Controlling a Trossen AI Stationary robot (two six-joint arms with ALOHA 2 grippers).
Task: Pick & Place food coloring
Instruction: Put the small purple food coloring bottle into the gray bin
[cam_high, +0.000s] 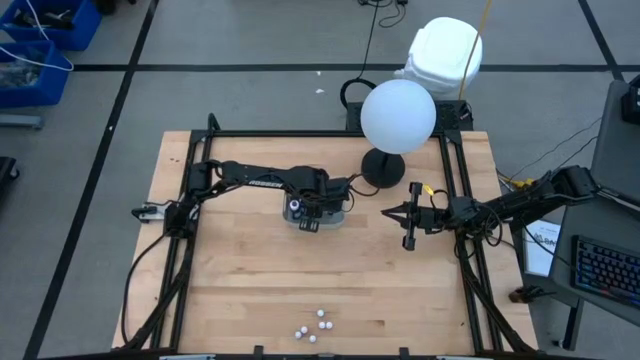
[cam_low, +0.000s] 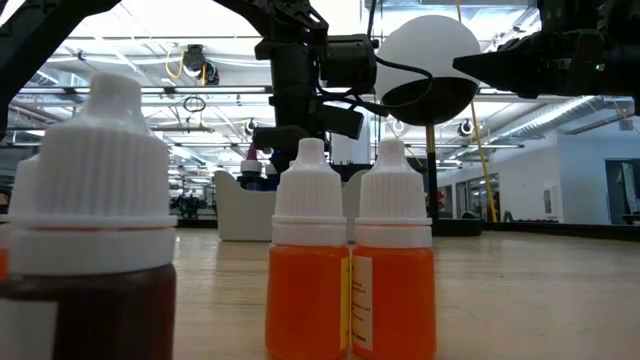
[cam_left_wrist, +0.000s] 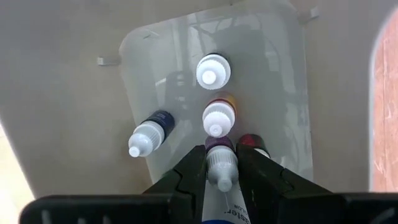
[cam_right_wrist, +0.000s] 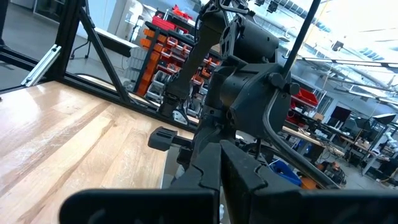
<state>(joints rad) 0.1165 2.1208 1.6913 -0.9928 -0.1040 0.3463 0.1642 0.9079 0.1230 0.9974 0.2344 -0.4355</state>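
Observation:
My left gripper (cam_left_wrist: 222, 155) points down over the pale grey tray (cam_left_wrist: 267, 74) at mid-table (cam_high: 343, 218) and is shut on one food coloring bottle (cam_left_wrist: 221, 167) with a white cap and a dark purple body. Other bottles are in the tray: one upright (cam_left_wrist: 212, 70), an orange one (cam_left_wrist: 219, 117), a blue one leaning (cam_left_wrist: 149, 132), and a red one (cam_left_wrist: 252, 140) half hidden by a finger. Several more bottles (cam_high: 316, 326) stand loose by the table's near edge; two orange ones (cam_low: 310, 262) and a dark one (cam_low: 90, 250) fill the low view. My right gripper (cam_high: 388, 211) waits shut, right of the tray. My left gripper pinches the bottle's white cap (cam_left_wrist: 221, 160) between its two fingers, one on each side. The fingers come from above, pointing down. The bottle is upright, with its purple body (cam_left_wrist: 217, 144) below the fingertips inside the tray. Whether its base rests on the tray floor, I cannot tell.
A large white globe (cam_high: 398, 115) on a black stand (cam_high: 383, 172) rises just behind the tray, toward the far right. Black frame rails (cam_high: 460, 200) border the wooden table. Bare wood lies between the tray and the loose bottles.

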